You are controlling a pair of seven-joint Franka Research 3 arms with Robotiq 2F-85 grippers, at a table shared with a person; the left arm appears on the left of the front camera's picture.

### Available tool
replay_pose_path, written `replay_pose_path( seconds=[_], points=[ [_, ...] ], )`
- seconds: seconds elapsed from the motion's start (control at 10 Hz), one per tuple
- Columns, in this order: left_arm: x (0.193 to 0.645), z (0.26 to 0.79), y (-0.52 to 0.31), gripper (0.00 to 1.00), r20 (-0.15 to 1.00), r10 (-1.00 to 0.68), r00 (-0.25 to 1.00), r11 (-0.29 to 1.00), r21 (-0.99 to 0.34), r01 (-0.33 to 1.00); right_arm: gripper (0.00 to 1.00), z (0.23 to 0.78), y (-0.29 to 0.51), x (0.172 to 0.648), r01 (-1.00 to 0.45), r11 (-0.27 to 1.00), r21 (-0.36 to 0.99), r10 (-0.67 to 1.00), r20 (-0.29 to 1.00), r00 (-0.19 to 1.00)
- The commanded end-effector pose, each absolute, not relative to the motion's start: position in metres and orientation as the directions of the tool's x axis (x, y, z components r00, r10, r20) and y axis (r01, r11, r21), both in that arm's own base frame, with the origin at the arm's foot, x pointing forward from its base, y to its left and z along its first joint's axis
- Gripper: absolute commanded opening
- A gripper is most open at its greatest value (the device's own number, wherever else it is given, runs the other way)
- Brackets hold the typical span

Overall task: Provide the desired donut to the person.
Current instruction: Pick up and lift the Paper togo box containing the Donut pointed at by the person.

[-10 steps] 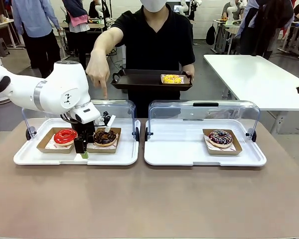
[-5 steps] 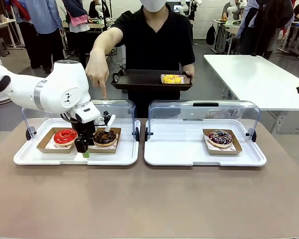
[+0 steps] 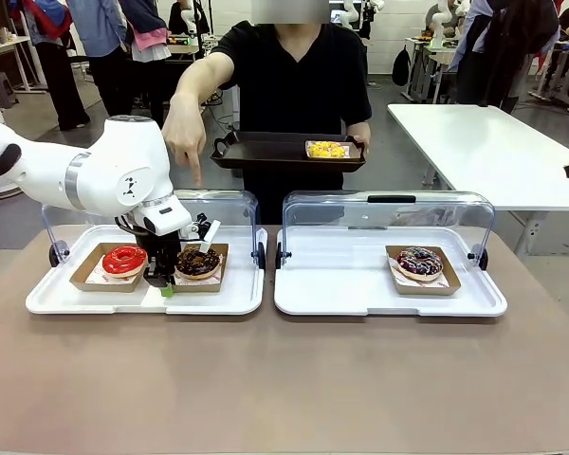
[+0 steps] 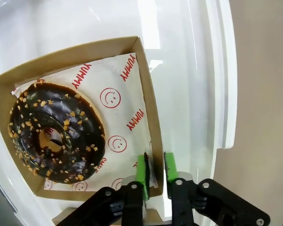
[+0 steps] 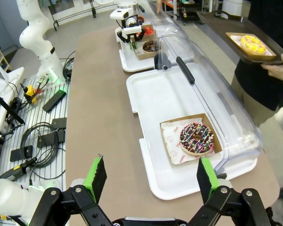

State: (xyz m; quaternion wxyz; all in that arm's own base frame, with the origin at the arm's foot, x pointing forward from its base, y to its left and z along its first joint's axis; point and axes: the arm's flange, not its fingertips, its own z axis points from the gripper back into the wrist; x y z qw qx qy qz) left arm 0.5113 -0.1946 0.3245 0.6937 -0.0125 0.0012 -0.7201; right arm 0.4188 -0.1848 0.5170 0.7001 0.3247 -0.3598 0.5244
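Donut (image 4: 55,132): choc glaze w/ nut bits, in brown cardboard tray (image 4: 147,106).

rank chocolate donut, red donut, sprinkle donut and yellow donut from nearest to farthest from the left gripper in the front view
From the left gripper:
1. Chocolate donut, right beside it in the left tray.
2. Red donut, on its other side, slightly farther.
3. Yellow donut, on the person's black tray.
4. Sprinkle donut, in the right tray.
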Motion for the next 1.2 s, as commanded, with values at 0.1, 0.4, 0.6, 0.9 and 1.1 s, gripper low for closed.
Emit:
replay_pose_path(
  seconds=[0.1,0.4,0.6,0.9,1.1],
  points=[
    [0.515,0.327,-0.193,0.00,0.002,-0.998,-0.056,-0.056,-0.018,0.998,1.00,0.517,-0.184,0.420,-0.969,0.235,0.080,0.499,0.846,0.191],
    [0.511,0.330,-0.192,0.00,0.007,-0.997,-0.073,-0.073,-0.006,0.997,1.00,0.517,-0.184,0.420,-0.969,0.235,0.080,0.499,0.846,0.191],
    [0.493,0.350,-0.193,0.00,-0.027,-0.996,-0.087,-0.086,-0.047,0.995,1.00,0.517,-0.184,0.420,-0.969,0.235,0.080,0.499,0.846,0.191],
    [0.433,0.425,-0.190,0.00,-0.027,-0.997,-0.078,-0.077,-0.043,0.996,1.00,0.517,-0.184,0.420,-0.969,0.235,0.080,0.499,0.846,0.191],
    [0.390,0.479,-0.189,0.00,-0.001,-0.994,-0.109,-0.109,-0.051,0.993,1.00,0.517,-0.184,0.420,-0.969,0.235,0.080,0.499,0.846,0.191]
  ],
)
